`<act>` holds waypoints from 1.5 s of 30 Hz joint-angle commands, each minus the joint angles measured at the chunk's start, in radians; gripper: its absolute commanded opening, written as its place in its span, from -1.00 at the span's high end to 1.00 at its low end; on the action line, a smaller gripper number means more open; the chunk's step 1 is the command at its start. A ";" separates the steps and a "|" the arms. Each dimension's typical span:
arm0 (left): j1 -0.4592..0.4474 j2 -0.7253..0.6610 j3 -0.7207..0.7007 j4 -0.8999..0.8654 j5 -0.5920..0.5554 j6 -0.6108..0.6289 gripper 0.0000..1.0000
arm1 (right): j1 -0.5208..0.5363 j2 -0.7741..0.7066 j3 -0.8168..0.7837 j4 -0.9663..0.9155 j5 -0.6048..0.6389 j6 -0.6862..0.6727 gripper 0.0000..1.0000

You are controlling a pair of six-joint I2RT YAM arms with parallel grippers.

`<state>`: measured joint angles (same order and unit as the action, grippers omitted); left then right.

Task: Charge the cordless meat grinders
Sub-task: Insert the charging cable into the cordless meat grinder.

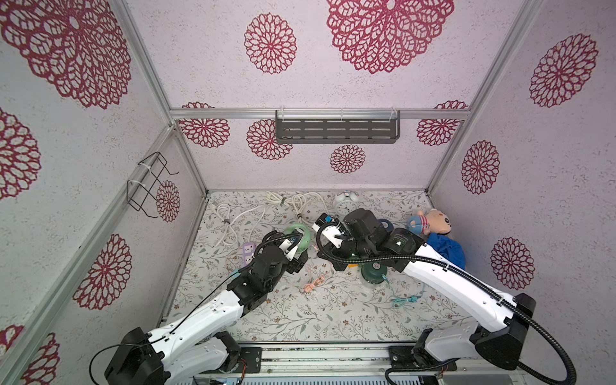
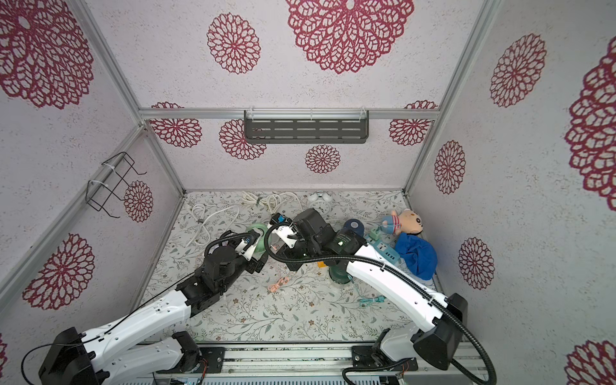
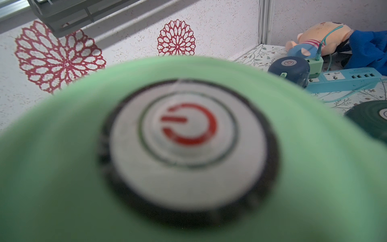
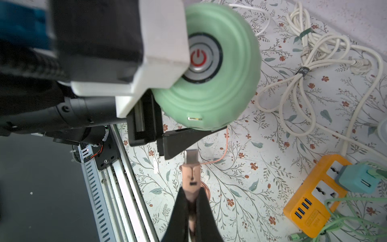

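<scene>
My left gripper (image 1: 300, 241) is closed around the mint green grinder (image 4: 211, 69), holding it tilted above the table; its silver button fills the left wrist view (image 3: 186, 136). One black left finger (image 4: 184, 138) lies against the grinder's side just below its charging port (image 4: 194, 118). My right gripper (image 4: 190, 192) is shut on a pink USB-C plug (image 4: 189, 165). The plug's metal tip points at the port and stops a little short of it. The navy blue grinder (image 3: 290, 69) stands by the blue power strip with a green plug in its side. The dark green grinder (image 1: 373, 271) stands under my right arm.
A blue power strip (image 3: 345, 80), a plush doll (image 1: 430, 221) and a blue cloth (image 1: 446, 250) lie at the right. An orange power strip (image 4: 314, 188) carries a teal adapter (image 4: 356, 178). White cables (image 1: 240, 216), a purple power strip (image 1: 248, 248) and an alarm clock (image 1: 345, 203) lie toward the back.
</scene>
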<state>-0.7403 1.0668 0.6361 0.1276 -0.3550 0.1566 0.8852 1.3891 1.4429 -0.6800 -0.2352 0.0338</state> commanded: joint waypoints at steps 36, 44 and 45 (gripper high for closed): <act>0.027 -0.050 0.019 -0.049 0.007 0.024 0.05 | 0.100 0.097 0.136 -0.073 0.191 -0.041 1.00; 0.030 -0.050 0.024 -0.054 0.009 0.018 0.05 | 0.107 0.100 0.136 -0.079 0.198 -0.042 1.00; 0.031 -0.050 0.024 -0.055 0.010 0.018 0.05 | 0.107 0.102 0.137 -0.079 0.198 -0.043 1.00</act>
<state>-0.7193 1.0416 0.6361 0.0353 -0.3500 0.1757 0.9859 1.4918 1.5463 -0.7521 -0.0551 0.0139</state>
